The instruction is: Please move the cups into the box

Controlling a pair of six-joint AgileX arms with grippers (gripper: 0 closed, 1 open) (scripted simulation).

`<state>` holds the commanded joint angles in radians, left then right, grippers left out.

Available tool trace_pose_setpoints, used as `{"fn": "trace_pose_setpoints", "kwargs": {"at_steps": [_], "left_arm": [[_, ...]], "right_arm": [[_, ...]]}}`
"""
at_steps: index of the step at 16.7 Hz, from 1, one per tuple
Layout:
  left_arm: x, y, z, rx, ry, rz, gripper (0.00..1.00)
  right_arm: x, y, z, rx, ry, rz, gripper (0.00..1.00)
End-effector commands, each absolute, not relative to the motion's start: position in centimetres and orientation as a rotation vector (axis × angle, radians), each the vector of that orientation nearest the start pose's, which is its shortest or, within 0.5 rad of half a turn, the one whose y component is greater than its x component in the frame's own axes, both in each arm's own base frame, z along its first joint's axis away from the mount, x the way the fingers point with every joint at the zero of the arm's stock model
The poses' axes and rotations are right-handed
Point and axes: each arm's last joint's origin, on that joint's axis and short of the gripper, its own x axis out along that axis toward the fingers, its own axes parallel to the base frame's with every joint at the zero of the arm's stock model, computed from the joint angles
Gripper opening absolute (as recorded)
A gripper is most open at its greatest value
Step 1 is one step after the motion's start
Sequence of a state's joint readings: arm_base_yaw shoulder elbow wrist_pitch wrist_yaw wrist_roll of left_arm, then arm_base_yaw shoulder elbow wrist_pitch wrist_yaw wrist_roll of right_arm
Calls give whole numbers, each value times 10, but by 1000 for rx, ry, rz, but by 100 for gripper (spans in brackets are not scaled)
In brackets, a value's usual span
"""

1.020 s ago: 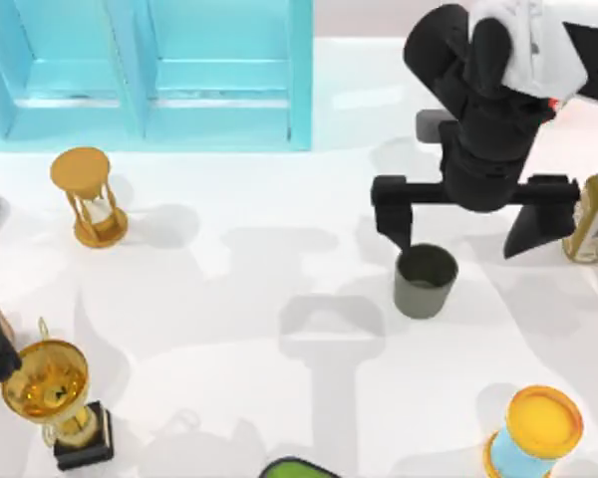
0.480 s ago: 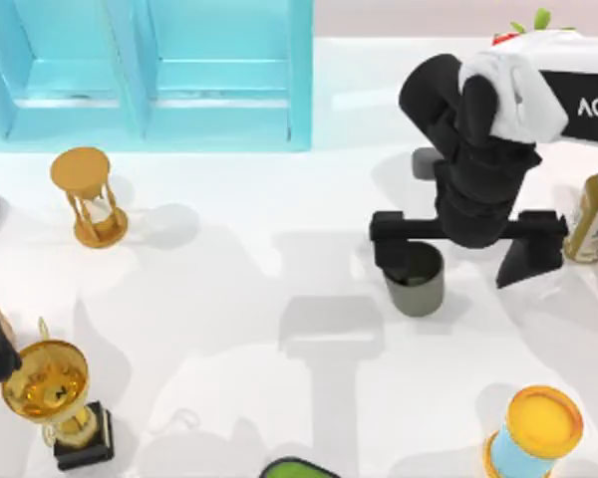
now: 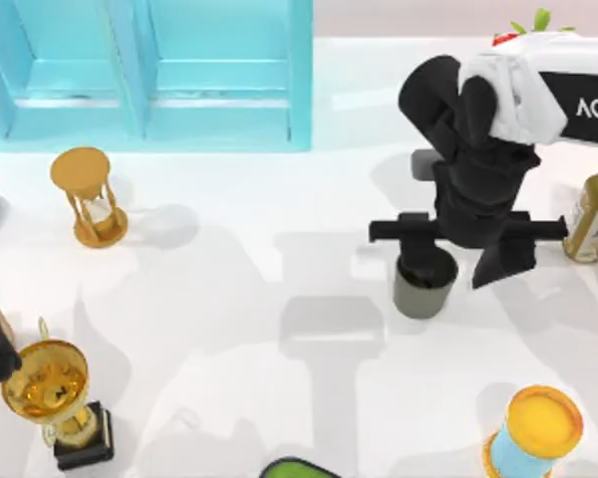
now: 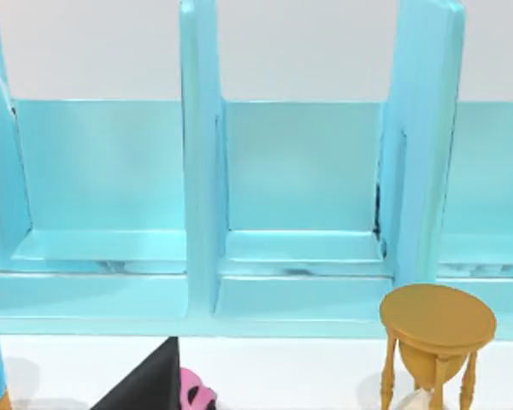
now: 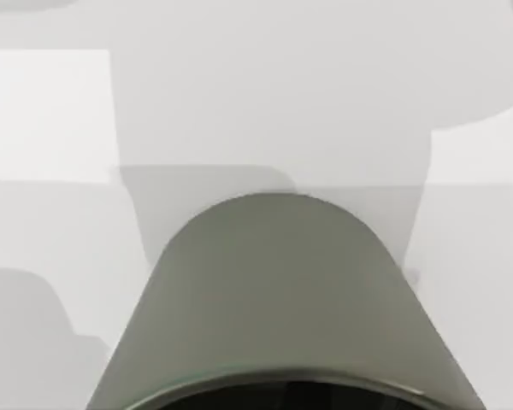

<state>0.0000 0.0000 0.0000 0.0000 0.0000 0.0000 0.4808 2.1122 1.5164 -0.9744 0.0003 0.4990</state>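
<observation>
Since a moment ago the right gripper (image 3: 456, 265) has shifted over the grey cup (image 3: 425, 285) standing right of the table's centre, fingers spread astride its rim, nothing yet in the blue box (image 3: 224, 100).

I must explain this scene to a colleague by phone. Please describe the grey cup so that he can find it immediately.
Start from the big turquoise box at the table's back left, then look right and nearer, to where the black right gripper hangs. The cup stands upright directly beneath it, one finger dipping inside its rim. It is plain, dark grey and handleless, unlike the golden trophy and the yellow-lidded blue can.
</observation>
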Motion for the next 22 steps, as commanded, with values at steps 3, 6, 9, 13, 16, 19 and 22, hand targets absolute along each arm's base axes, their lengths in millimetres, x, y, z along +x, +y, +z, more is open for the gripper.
{"fn": "trace_pose_setpoints", "kwargs": {"at_steps": [3,6,9,13,16,19,22], "left_arm": [[106,-1,160,0,0,0,100],[106,-1,160,0,0,0,100],[106,-1,160,0,0,0,100],[106,-1,160,0,0,0,100],[106,-1,160,0,0,0,100],[106,-1,160,0,0,0,100],[106,-1,160,0,0,0,100]], "right_arm": [[352,188,139,9,1571,-6,10],[352,188,139,9,1571,-6,0],[352,188,139,9,1571,-6,0],[352,187,140,11,1570,-8,0],[356,172,155,16,1565,-9,0],[356,133,193,12,1582,-14,0],[353,95,230,11,1578,-9,0]]}}
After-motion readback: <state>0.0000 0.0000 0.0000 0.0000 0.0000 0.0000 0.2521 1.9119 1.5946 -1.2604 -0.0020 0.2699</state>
